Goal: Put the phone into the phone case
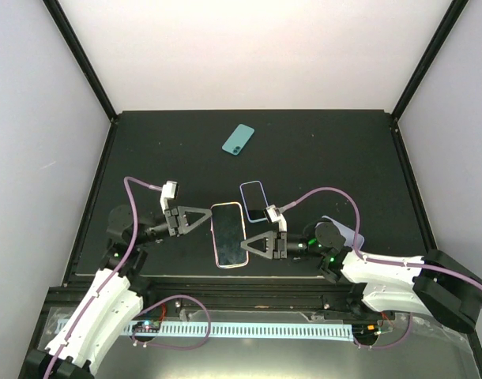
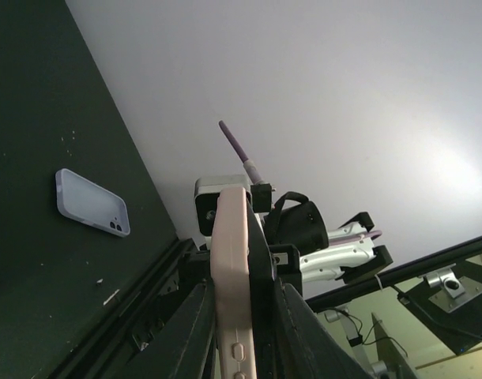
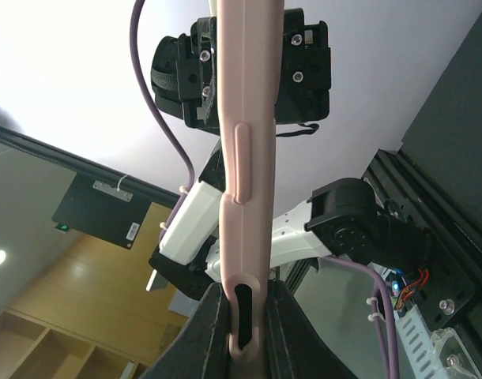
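Phone [image 1: 238, 139] — teal, flat at the far side of the surface [image 1: 328, 150], well apart from both claws. Phone case [image 1: 346, 232] — lavender, beside the right arm. Left claw [image 1: 211, 219] and right claw [image 1: 245, 246] both clenched on pink-rimmed phone [image 1: 227, 234].

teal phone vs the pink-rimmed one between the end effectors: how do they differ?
Teal phone lies free at the far side of the table, untouched; pink-rimmed phone is pinched at its long edges by the left end effector and right end effector. Teal phone shows its coloured back, askew; pink-rimmed phone shows a dark screen, nearly straight. Pink-rimmed phone looks larger from above. Both are slim, round-cornered slabs.
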You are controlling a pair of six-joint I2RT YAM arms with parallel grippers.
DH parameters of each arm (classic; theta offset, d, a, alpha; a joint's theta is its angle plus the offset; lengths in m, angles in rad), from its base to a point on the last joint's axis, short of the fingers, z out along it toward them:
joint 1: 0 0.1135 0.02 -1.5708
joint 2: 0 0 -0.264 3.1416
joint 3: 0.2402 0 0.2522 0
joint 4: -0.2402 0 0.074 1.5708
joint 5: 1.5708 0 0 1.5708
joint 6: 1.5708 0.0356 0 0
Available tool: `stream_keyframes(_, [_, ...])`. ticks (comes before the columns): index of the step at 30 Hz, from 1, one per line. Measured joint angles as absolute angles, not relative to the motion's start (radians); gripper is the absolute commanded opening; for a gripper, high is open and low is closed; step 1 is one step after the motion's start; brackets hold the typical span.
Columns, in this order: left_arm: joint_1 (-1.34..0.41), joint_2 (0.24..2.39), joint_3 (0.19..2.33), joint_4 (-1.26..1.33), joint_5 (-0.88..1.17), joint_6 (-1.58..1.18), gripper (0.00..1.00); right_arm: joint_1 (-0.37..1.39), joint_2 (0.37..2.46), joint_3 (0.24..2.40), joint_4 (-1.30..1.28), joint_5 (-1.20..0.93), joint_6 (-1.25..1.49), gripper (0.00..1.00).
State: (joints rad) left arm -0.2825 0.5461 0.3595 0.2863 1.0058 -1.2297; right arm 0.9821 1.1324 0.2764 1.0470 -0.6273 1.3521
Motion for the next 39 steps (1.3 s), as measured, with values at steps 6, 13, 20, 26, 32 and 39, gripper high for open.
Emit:
stream_keyframes(6, [-0.282,0.551,0.36,0.264,0.99,-1.222,0.34,0.982,1.131,0.276,1.033,-0.612,1.353,0.02])
stream_keyframes(13, [-0.283,0.55,0.36,0.256,0.992,-1.219,0.56,0.986,1.109,0.276,1.024,-0.604,1.365,0.02])
stream_keyframes(20, [-0.283,0.56,0.325,0.347,0.999,-1.258,0.5,0.987,1.108,0.276,1.027,-0.604,1.375,0.02])
stream_keyframes(26, [-0.289,0.575,0.317,0.41,1.003,-1.289,0.21,0.987,1.121,0.276,1.066,-0.604,1.4,0.02])
stream_keyframes(32, [-0.289,0.576,0.318,0.41,0.997,-1.301,0.02,0.987,1.15,0.276,1.093,-0.607,1.401,0.08])
stream_keyframes(39, [-0.289,0.573,0.349,0.268,0.984,-1.23,0.01,0.987,1.16,0.276,1.066,-0.604,1.393,0.09])
